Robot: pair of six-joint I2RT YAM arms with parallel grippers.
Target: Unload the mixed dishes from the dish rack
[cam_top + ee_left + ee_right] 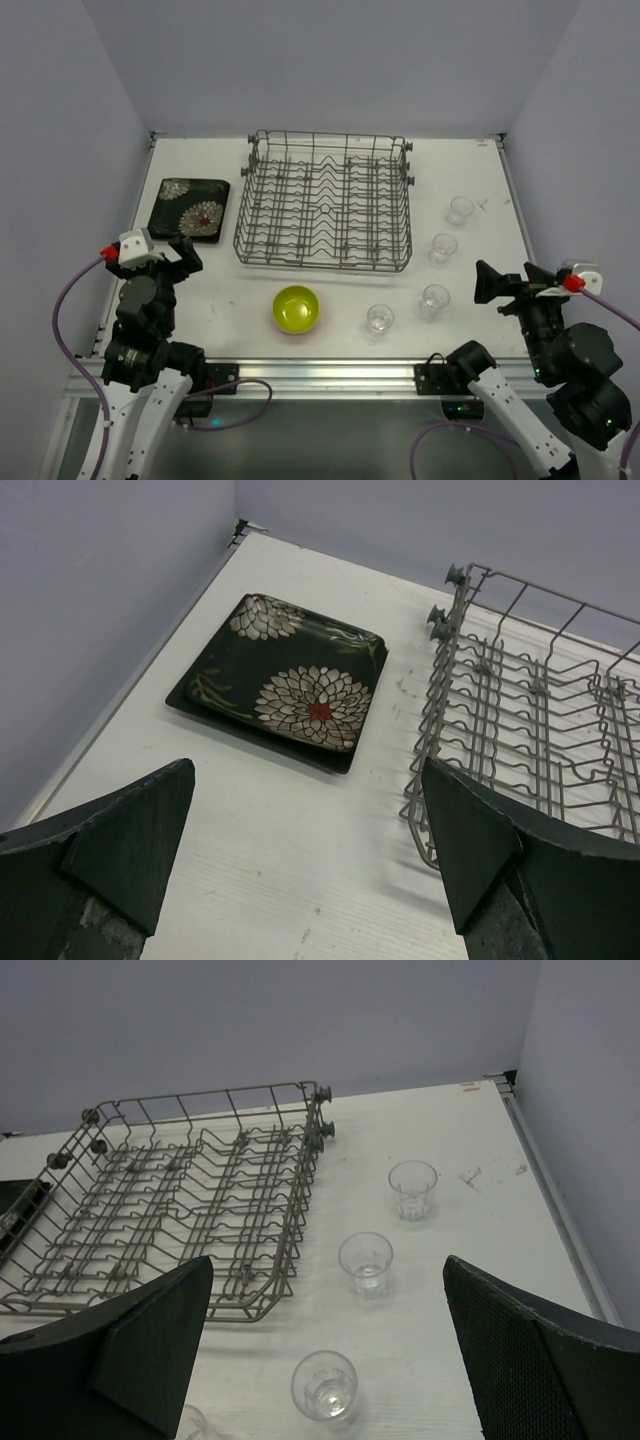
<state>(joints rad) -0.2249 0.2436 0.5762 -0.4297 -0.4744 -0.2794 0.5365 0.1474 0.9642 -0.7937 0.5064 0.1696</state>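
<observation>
Top external view: left gripper (148, 252) and right gripper (525, 278) gape wide, empty, near the dish rack (325, 200).

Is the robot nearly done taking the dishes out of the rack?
It looks that way. Done: the dish rack looks empty. The flowered plate lies left of it, the yellow-green bowl in front, and four clear glasses stand to its right, all on the table. In hand: nothing; the left gripper and right gripper are open and empty. Left: no dish shows in the rack.
</observation>
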